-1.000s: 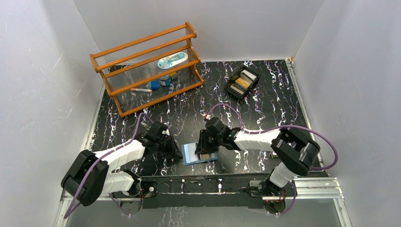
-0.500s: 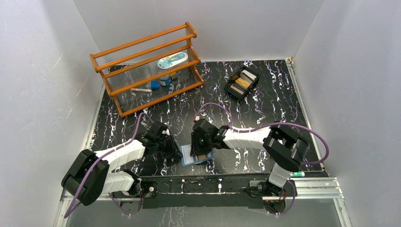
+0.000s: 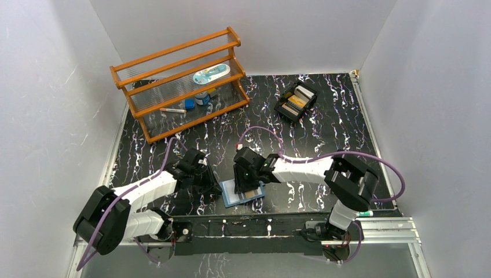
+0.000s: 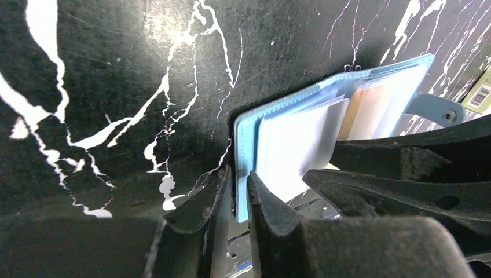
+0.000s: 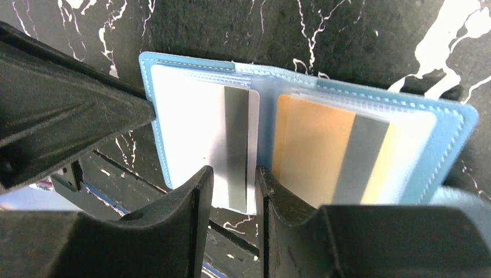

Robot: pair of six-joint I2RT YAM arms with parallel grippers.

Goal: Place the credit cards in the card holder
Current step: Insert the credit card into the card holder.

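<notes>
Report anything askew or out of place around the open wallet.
One thing: the pale card under the right gripper sits only partly in the card holder, its end sticking out by the wallet's middle fold. The orange card lies fully inside. The left gripper is slightly open at the wallet's edge.

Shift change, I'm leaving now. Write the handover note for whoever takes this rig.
Left hand: slightly open at the card holder's near-left edge, pinning it open on the table.
Right hand: part open over a pale card, part-way into the left pocket.
Done: an orange card sits in the right pocket.
Left: push the pale card fully in. The black tray at the far right seems to hold more cards; check it.
</notes>
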